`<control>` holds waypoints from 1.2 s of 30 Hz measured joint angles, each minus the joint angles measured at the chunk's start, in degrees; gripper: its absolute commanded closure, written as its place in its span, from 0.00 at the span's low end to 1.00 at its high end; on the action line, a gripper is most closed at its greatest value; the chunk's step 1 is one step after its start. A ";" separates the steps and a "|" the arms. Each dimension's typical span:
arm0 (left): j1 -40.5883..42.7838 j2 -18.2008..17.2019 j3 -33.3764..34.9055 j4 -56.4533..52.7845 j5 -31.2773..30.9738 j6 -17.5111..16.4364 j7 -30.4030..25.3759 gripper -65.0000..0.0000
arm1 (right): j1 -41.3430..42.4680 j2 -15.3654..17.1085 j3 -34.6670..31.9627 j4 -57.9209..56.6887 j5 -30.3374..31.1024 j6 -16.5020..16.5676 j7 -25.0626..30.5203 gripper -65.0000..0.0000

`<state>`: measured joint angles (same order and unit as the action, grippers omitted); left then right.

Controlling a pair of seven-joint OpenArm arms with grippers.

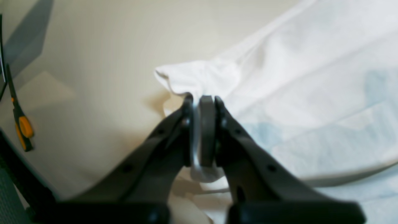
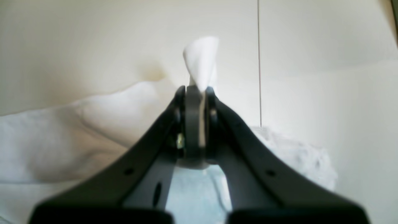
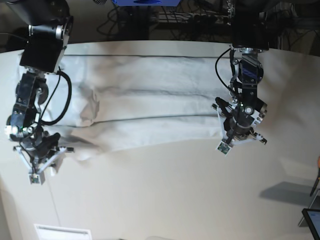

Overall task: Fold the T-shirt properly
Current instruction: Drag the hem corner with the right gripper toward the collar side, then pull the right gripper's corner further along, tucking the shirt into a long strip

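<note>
The white T-shirt (image 3: 150,110) lies stretched in a long wrinkled band across the far half of the table (image 3: 175,190). My left gripper (image 1: 202,100) is shut on a bunched edge of the T-shirt (image 1: 311,93), with cloth squeezed between its pads. In the base view the left gripper (image 3: 227,135) sits at the shirt's right end. My right gripper (image 2: 196,91) is shut on a white tuft of the T-shirt (image 2: 62,140) that sticks up past its tips. The right gripper (image 3: 42,150) is at the shirt's left end in the base view.
An orange-handled screwdriver lies near the table's edge, seen in part (image 3: 317,175) at the right border of the base view. A dark flat device (image 3: 312,217) sits at the lower right. A small white paper label (image 3: 62,232) lies at the front left. Cables run behind the table.
</note>
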<state>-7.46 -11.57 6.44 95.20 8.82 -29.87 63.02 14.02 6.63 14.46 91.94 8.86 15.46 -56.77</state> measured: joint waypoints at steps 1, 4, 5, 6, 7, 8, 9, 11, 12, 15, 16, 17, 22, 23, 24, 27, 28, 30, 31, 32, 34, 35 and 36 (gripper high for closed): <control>0.02 0.00 0.00 0.00 -0.02 0.00 -0.02 1.00 | -1.18 -0.33 0.35 2.34 -0.11 -0.07 -1.22 1.00; 0.04 -0.02 0.02 0.00 -0.04 0.00 -0.02 1.00 | -4.20 -1.68 1.01 9.66 -0.20 -0.07 -5.70 1.00; 0.04 -0.02 0.09 0.00 -0.02 0.00 -0.02 1.00 | -5.14 -2.34 1.01 12.33 -0.22 0.02 -7.23 1.00; 0.02 0.00 0.11 0.00 -0.04 0.00 -0.04 1.00 | -5.62 -2.82 1.01 14.05 0.00 0.04 -7.67 1.00; 0.02 -0.02 0.11 0.00 -0.04 0.00 -0.04 1.00 | -6.03 -3.43 1.22 15.12 0.02 0.11 -7.89 1.00; 0.04 -0.02 0.09 0.00 0.00 0.00 -0.02 1.00 | -6.71 -4.17 1.73 15.56 0.31 0.17 -7.72 1.00; 0.02 -0.02 0.09 0.00 -0.04 -0.02 -0.02 1.00 | -7.63 -4.57 1.92 15.56 0.35 0.13 -7.63 1.00; 0.04 -0.02 0.09 0.00 -0.02 -0.02 -0.02 1.00 | -10.78 -4.85 1.92 15.74 0.20 0.22 -8.13 1.00; 0.04 -0.02 0.09 0.00 -0.02 -0.02 -0.04 1.00 | -12.33 -5.03 1.92 16.13 0.04 0.42 -8.57 1.00; 0.02 0.00 0.11 0.00 -0.02 -0.04 -0.04 1.00 | -15.96 -5.86 2.25 19.32 -0.31 0.24 -7.76 1.00; 0.04 -0.02 0.09 0.00 -0.02 -0.04 -0.02 1.00 | -16.61 -6.10 2.19 20.46 -0.13 0.37 -6.95 1.00; 0.04 0.00 0.09 0.00 -0.04 -0.04 -0.04 1.00 | -17.18 -6.19 2.05 21.03 1.36 0.39 -6.64 1.00; 0.02 0.00 0.11 0.00 -0.04 -0.04 -0.04 1.00 | -22.27 -6.32 2.40 21.05 9.31 0.24 -6.64 1.00; 0.04 0.00 0.11 0.00 -0.04 -0.04 -0.02 1.00 | -23.10 -6.25 2.47 21.05 10.51 0.24 -6.14 1.00; 0.04 -0.02 0.09 0.00 -0.02 -0.04 -0.02 1.00 | -23.98 -6.14 2.51 21.05 11.58 0.15 -5.16 1.00; 0.04 -0.04 0.11 0.00 -0.02 -0.04 -0.04 1.00 | -26.12 -6.19 2.49 21.05 14.49 0.15 -3.19 1.00; 0.04 -0.07 0.11 0.00 -0.04 -0.04 -0.04 1.00 | -26.86 -6.16 2.49 21.05 14.88 0.09 -3.23 1.00; 0.07 -0.20 0.11 0.00 -0.04 -0.07 -0.04 1.00 | -28.79 -5.88 2.51 21.05 15.52 0.15 -3.28 1.00; 0.04 -0.22 0.11 0.00 -0.02 -0.13 -0.04 1.00 | -29.44 -5.86 2.51 21.05 15.67 0.11 -3.23 1.00; 0.04 -0.39 0.11 0.00 -0.07 -0.17 -0.07 1.00 | -30.03 -5.86 2.51 21.05 15.67 0.13 -3.04 1.00; 0.07 -0.72 0.11 0.00 -0.07 -0.20 -0.07 1.00 | -31.21 -5.84 2.49 21.05 16.39 0.15 -1.64 1.00; 0.20 -0.87 0.11 0.00 -0.07 -0.20 -0.09 1.00 | -31.78 -5.84 2.47 21.05 16.50 0.13 -1.46 1.00; 0.37 -1.03 0.11 0.02 -0.04 -0.20 -0.07 1.00 | -32.46 -5.64 2.29 21.05 16.50 0.15 -1.16 1.00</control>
<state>-7.09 -12.60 6.55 95.22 8.78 -30.06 62.96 -18.44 0.99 16.75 112.99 25.36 15.62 -57.93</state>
